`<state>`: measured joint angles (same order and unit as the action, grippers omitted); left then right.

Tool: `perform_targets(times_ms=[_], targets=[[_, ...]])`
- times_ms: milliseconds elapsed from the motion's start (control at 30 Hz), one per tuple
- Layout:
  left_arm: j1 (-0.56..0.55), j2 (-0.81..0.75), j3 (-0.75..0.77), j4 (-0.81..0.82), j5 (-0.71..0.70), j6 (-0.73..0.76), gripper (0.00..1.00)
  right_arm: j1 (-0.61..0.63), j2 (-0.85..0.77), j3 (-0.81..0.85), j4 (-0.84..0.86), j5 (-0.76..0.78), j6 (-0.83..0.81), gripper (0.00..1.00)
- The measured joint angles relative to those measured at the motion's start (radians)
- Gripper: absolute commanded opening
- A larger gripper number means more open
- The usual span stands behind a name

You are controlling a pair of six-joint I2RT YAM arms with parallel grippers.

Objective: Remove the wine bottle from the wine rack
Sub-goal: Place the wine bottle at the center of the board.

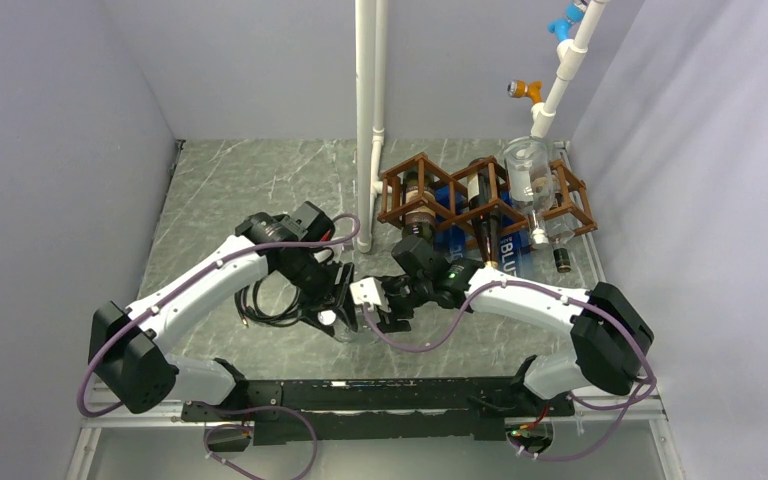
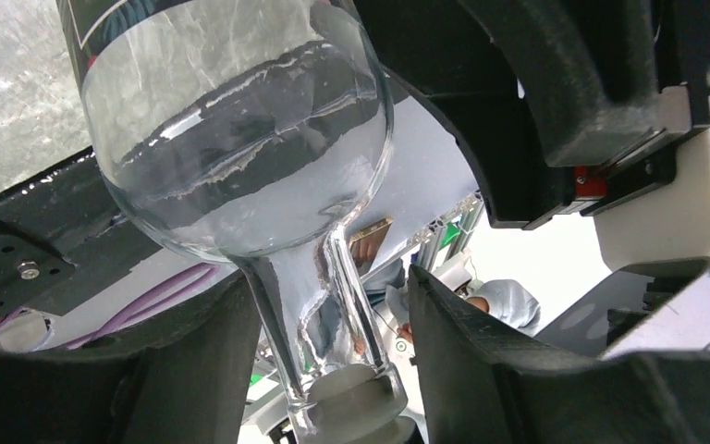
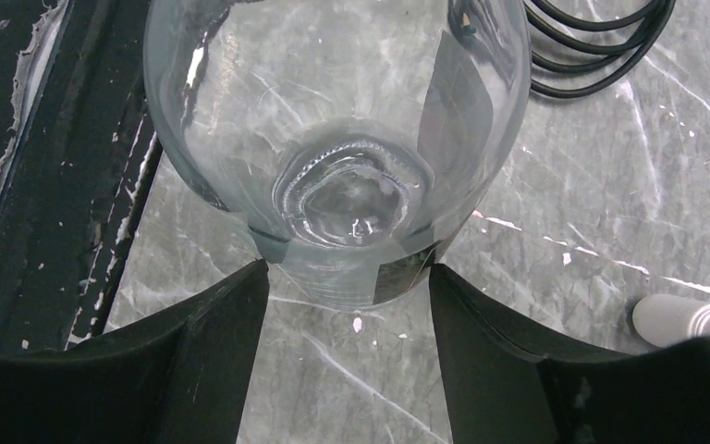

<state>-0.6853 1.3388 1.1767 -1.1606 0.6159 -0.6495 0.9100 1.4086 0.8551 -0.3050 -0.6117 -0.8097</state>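
Observation:
The wine bottle [image 1: 352, 328] is clear glass and hangs low over the table between my two arms, off the brown wine rack [image 1: 405, 166] at the back right. In the left wrist view the wine bottle [image 2: 240, 139] points its white-stoppered neck between the fingers of my left gripper [image 2: 328, 277], which stands open, with a gap showing beside the neck. In the right wrist view the wine bottle [image 3: 333, 139] shows its round base, and my right gripper [image 3: 348, 268] stands open, its fingertips on either side of the base. The top view has the left gripper [image 1: 338, 305] and right gripper [image 1: 372, 305] facing each other.
Several bottles still lie in the rack, among them a dark one [image 1: 420, 200] and a clear one [image 1: 530, 175]. A white pipe [image 1: 365, 120] stands just left of the rack. A black cable coil [image 1: 265, 300] lies under the left arm. A small white cylinder [image 3: 679, 317] lies on the table.

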Motion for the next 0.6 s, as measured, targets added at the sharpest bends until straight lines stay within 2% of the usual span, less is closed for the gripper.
perform_targets(times_ms=[133, 267, 500, 600], targets=[[0.008, 0.000, 0.002, 0.007, 0.004, 0.001, 0.68, -0.006, 0.000, 0.000, 0.007, -0.012, 0.004, 0.68], [0.014, -0.001, 0.009, 0.005, 0.001, 0.003, 0.77, -0.018, 0.000, 0.000, 0.016, -0.034, 0.008, 0.71], [0.021, -0.016, 0.011, 0.009, -0.007, 0.003, 0.80, -0.033, -0.003, 0.001, 0.028, -0.068, 0.010, 0.74], [0.021, -0.028, 0.011, 0.011, -0.012, 0.002, 0.84, -0.037, -0.006, 0.003, 0.029, -0.082, 0.010, 0.77]])
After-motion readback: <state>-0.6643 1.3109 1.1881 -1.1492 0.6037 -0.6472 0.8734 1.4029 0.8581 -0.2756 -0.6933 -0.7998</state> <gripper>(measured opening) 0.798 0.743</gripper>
